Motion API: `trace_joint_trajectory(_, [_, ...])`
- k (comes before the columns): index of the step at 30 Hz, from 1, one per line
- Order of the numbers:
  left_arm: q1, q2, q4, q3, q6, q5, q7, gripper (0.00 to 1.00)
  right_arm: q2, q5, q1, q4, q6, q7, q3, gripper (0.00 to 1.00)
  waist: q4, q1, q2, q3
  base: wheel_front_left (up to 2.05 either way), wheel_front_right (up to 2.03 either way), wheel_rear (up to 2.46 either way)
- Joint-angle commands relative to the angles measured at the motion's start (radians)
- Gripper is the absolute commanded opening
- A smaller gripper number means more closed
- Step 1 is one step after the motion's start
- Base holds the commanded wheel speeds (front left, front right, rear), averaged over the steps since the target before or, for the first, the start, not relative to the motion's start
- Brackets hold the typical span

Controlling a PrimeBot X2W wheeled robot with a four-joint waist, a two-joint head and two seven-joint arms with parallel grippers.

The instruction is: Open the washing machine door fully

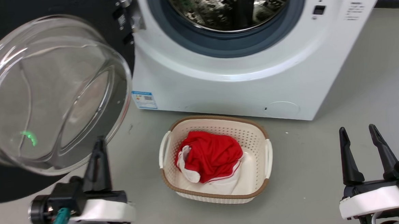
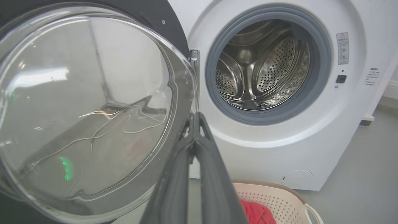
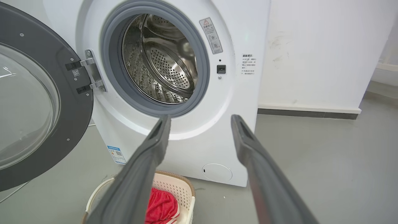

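Grey floor [image 1: 325,160], washing machine door [image 1: 48,92] open, left claw [image 1: 99,146] together, right claw [image 1: 357,129] apart.

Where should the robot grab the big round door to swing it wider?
Probably the black rim of the washing machine door, at its lower edge away from the hinge, left claw coming from below. The glass bowl bulges, too wide and smooth to pinch.

Smooth grey floor [image 1: 372,82] spreads all around me, evenly lit. At my two o'clock a white wall [image 3: 311,46] with faint scuffs rises beside the white washing machine [image 3: 242,31], and a dark skirting strip [image 3: 304,114] runs along its foot.
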Motion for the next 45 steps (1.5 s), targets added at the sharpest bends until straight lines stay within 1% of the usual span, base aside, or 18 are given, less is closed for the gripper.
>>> trace_joint_trajectory(1, [-0.017, -0.004, 0.011, -0.016, -0.008, 0.005, -0.002, 0.0, 0.002, 0.007, 0.001, 0.006, -0.001, -0.005, 0.0, 1.0, -0.038, 0.0, 0.0, -0.018, 0.0, 0.0, 0.0])
trace_joint_trajectory(5, [-0.044, -0.009, 0.051, -0.064, -0.024, 0.013, -0.002, 0.0, 0.002, 0.012, 0.007, 0.018, -0.001, -0.012, 0.002, 1.0, -0.089, 0.0, 0.0, -0.029, 0.0, 0.0, 0.0])
trace_joint_trajectory(6, [-0.053, -0.009, 0.058, -0.072, -0.026, 0.013, -0.002, 0.05, 0.002, 0.015, 0.008, 0.021, -0.001, -0.012, 0.004, 1.0, -0.101, 0.0, 0.0, -0.03, 0.0, 0.0, 0.0])
trace_joint_trajectory(8, [-0.062, -0.012, 0.074, -0.085, -0.027, 0.015, -0.002, 0.34, 0.002, 0.014, 0.01, 0.027, -0.001, -0.015, 0.007, 1.0, -0.123, 0.0, 0.0, -0.033, 0.0, 0.0, 0.0])
trace_joint_trajectory(9, [-0.068, -0.012, 0.08, -0.091, -0.025, 0.016, -0.002, 0.42, 0.002, 0.015, 0.01, 0.03, -0.001, -0.016, 0.009, 1.0, -0.133, 0.0, 0.0, -0.034, 0.0, 0.0, 0.0])
trace_joint_trajectory(10, [-0.073, -0.013, 0.085, -0.095, -0.022, 0.018, -0.002, 0.6, 0.002, 0.016, 0.012, 0.031, -0.001, -0.018, 0.011, 1.0, -0.14, 0.0, 0.0, -0.035, 0.0, 0.0, 0.0])
trace_joint_trajectory(11, [-0.078, -0.014, 0.091, -0.1, -0.018, 0.016, -0.002, 0.85, 0.002, 0.016, 0.014, 0.033, -0.001, -0.016, 0.012, 1.0, -0.148, 0.0, 0.0, -0.036, 0.0, 0.0, 0.0])
trace_joint_trajectory(12, [-0.081, -0.014, 0.096, -0.101, -0.015, 0.013, -0.002, 1.0, 0.002, 0.014, 0.016, 0.036, -0.001, -0.017, 0.014, 1.0, -0.155, 0.0, 0.0, -0.039, 0.0, 0.0, 0.0])
trace_joint_trajectory(17, [-0.085, -0.015, 0.101, -0.101, 0.0, 0.015, -0.002, 1.0, 0.002, 0.017, 0.021, 0.042, -0.001, -0.02, 0.019, 1.0, -0.179, 0.0, 0.0, -0.042, 0.0, 0.0, 0.0])
trace_joint_trajectory(23, [-0.07, -0.005, 0.106, -0.096, 0.018, 0.027, -0.002, 1.0, 0.002, 0.012, 0.026, 0.04, -0.001, -0.019, 0.019, 1.0, -0.184, 0.0, 0.0, -0.042, 0.0, 0.0, 0.0])
trace_joint_trajectory(34, [-0.065, -0.003, 0.103, -0.104, 0.028, 0.032, -0.002, 1.0, 0.002, 0.003, 0.022, 0.026, -0.001, -0.011, 0.019, 1.0, -0.172, 0.0, 0.0, -0.035, 0.0, 0.0, 0.0])
trace_joint_trajectory(45, [-0.057, 0.002, 0.087, -0.099, 0.034, 0.026, -0.002, 1.0, 0.002, 0.007, 0.024, 0.027, -0.001, -0.014, 0.021, 1.0, -0.174, 0.0, 0.0, -0.031, 0.0, 0.0, 0.0])
